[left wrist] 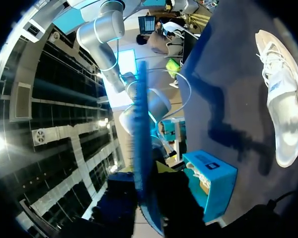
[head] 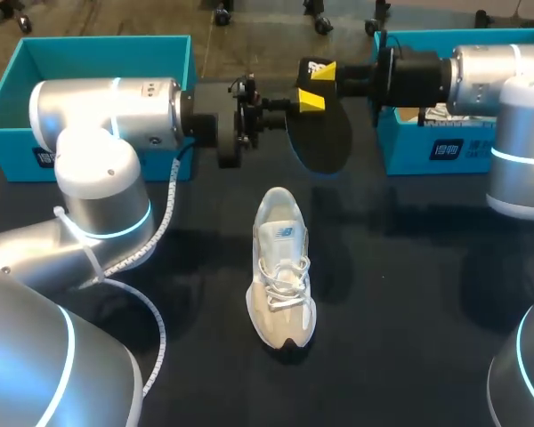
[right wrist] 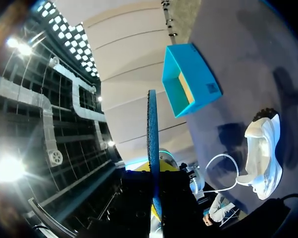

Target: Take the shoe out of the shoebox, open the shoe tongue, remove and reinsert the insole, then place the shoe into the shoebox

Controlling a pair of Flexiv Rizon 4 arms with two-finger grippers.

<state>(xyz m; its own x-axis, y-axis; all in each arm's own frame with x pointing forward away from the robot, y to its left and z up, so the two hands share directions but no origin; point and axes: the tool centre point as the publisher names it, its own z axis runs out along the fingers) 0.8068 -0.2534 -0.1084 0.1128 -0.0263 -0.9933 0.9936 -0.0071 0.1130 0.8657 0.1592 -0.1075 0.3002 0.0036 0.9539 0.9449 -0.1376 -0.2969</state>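
Right pincer point(head: 316, 84) clamped on flat dark insole point(head: 325, 138); left pincer point(head: 285, 105) grip impossible to tell; best fed toe-first into white laced sneaker point(head: 282, 267).

The left arm point(head: 107, 116) and the right arm point(head: 481, 71) lie level over the worktop's point(head: 409, 267) far edge, wrists pointing at each other. The left tool point(left wrist: 149, 198) and the right tool point(right wrist: 154, 183) each pinch the insole point(head: 325, 138).

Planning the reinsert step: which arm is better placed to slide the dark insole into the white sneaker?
Right, probably: the right gripper clamps the dark insole, held up beyond the white sneaker. Whether the left gripper holds it is unclear.
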